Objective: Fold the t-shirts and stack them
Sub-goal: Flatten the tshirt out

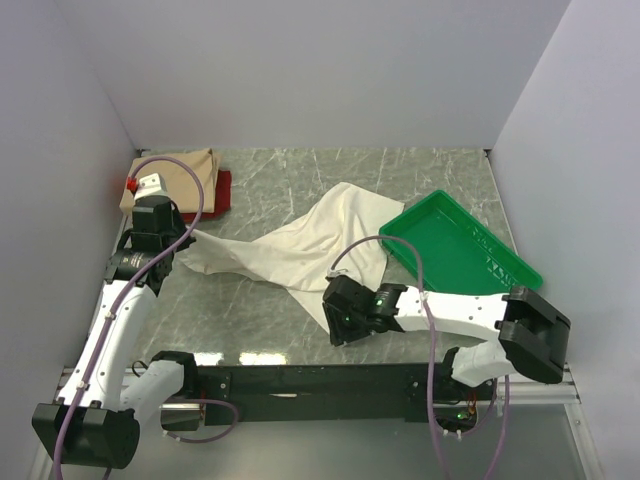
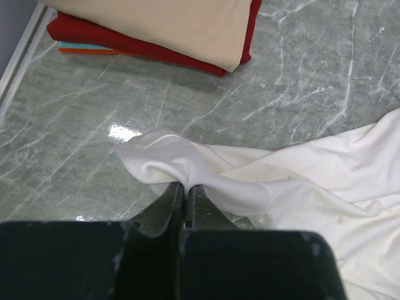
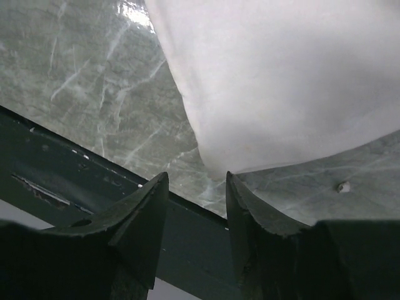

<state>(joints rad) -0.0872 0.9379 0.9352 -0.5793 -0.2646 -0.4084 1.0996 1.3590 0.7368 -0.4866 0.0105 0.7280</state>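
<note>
The cream t-shirt (image 1: 305, 245) lies crumpled and spread across the middle of the marble table. My left gripper (image 1: 190, 238) is shut on the shirt's left corner; the left wrist view shows the cloth (image 2: 187, 165) pinched between the closed jaws (image 2: 185, 187). My right gripper (image 1: 335, 322) is open and empty near the table's front edge, its jaws (image 3: 197, 178) just short of the shirt's near corner (image 3: 262, 94). The tan shirt (image 1: 190, 172) lies folded on the folded red shirt (image 1: 222, 190) at the back left; both show in the left wrist view, the tan (image 2: 169, 25) over the red (image 2: 144, 50).
A green plastic tray (image 1: 462, 245) stands at the right, with the cream shirt's edge touching its left rim. Grey walls close the table at the back and sides. A black rail (image 1: 330, 378) runs along the front edge, close under my right gripper.
</note>
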